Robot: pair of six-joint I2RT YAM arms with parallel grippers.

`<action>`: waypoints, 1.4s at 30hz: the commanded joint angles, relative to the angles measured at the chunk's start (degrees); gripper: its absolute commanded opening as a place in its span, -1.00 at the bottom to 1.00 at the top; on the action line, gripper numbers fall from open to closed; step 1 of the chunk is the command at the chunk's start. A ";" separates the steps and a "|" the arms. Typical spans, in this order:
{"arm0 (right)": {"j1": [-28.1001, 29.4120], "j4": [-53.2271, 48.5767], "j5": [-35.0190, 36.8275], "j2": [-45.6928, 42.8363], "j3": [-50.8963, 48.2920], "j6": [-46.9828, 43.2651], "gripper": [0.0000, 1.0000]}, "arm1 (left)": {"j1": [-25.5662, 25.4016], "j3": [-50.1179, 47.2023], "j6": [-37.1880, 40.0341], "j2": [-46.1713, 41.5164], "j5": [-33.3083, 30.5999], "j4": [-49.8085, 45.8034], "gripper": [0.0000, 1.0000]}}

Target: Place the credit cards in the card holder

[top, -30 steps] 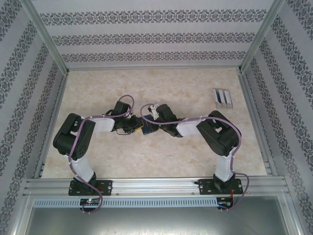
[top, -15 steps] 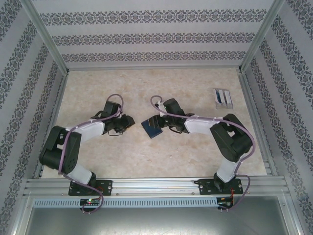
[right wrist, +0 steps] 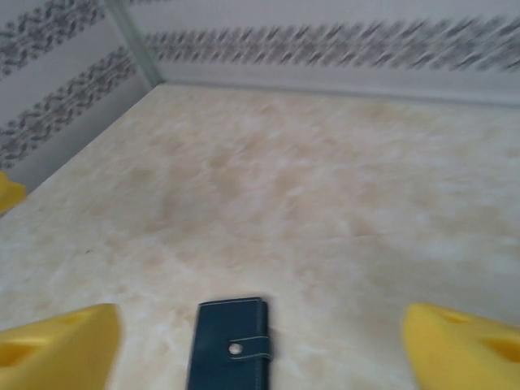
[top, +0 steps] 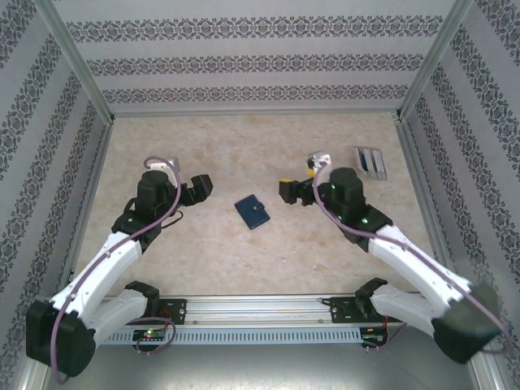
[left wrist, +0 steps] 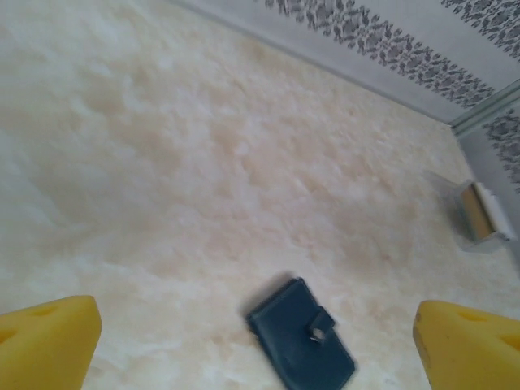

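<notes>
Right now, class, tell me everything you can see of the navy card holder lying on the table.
The card holder is a small, roughly square, dark navy wallet that looks like soft leather, with pale stitching along its edges. A narrow flap with a small light snap button holds it shut. It lies flat on the beige marbled table, near the middle, turned at an angle to the table's edges. Nothing but the table touches it.

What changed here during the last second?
The left end effector and right end effector opened, the right one letting go of the small dark navy folding wallet, and both drew back to their own sides; it lies closed on the table. The clear slotted plastic case stayed put.
</notes>
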 commanded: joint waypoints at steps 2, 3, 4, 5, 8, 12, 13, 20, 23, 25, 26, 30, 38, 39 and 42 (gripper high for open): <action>-0.53 -2.13 21.04 -9.78 -7.53 -8.11 0.96 | -6.27 -3.94 17.79 -8.00 -18.39 0.71 0.99; -0.68 -0.96 25.97 -11.85 -9.42 -7.38 0.96 | -6.55 -5.68 20.00 -9.98 -18.88 2.81 0.99; -1.27 0.29 29.18 -13.42 -11.11 -7.21 0.97 | -6.52 -6.85 20.48 -11.30 -20.59 4.02 0.99; -2.01 2.73 31.36 -15.17 -13.35 -8.21 0.96 | -6.50 -8.21 20.01 -12.56 -23.81 5.21 0.99; -5.14 9.61 31.14 -18.39 -20.44 -13.29 0.96 | -6.49 -14.19 24.39 -14.44 -28.69 13.19 0.99; -13.00 16.92 26.61 -15.95 -26.39 -11.49 0.96 | -5.57 -23.74 33.23 -10.55 -34.05 28.96 0.99; -14.97 17.54 25.84 -14.42 -26.56 -9.96 0.97 | -4.68 -25.49 33.02 -9.52 -34.23 32.08 0.99; -25.41 33.03 20.17 4.12 -27.85 -8.32 0.97 | 7.86 -24.62 36.02 1.29 -15.31 36.75 0.99; -27.80 37.77 15.43 10.59 -25.73 -6.70 0.96 | 10.16 -22.95 35.20 8.87 -11.03 40.81 0.99; -29.44 40.22 11.93 15.30 -23.51 -5.56 0.96 | 11.41 -21.71 34.27 13.63 -9.33 43.42 0.99; -30.10 41.09 9.74 17.76 -21.98 -6.86 0.96 | 11.67 -21.38 34.55 16.07 -8.53 45.75 0.99; -31.79 42.65 6.70 27.50 -16.05 -8.11 0.97 | 12.35 -20.25 34.84 25.59 -7.98 55.94 0.99; -29.56 50.04 10.69 30.89 -18.54 -9.63 0.97 | 16.72 -15.68 29.67 36.43 -8.24 57.76 0.99; -29.37 50.08 11.04 30.97 -18.41 -9.76 0.96 | 16.73 -15.47 28.50 36.33 -11.32 56.43 0.99; -29.38 49.64 12.41 30.97 -18.19 -9.18 0.96 | 16.73 -15.03 27.89 35.90 -12.30 54.90 0.99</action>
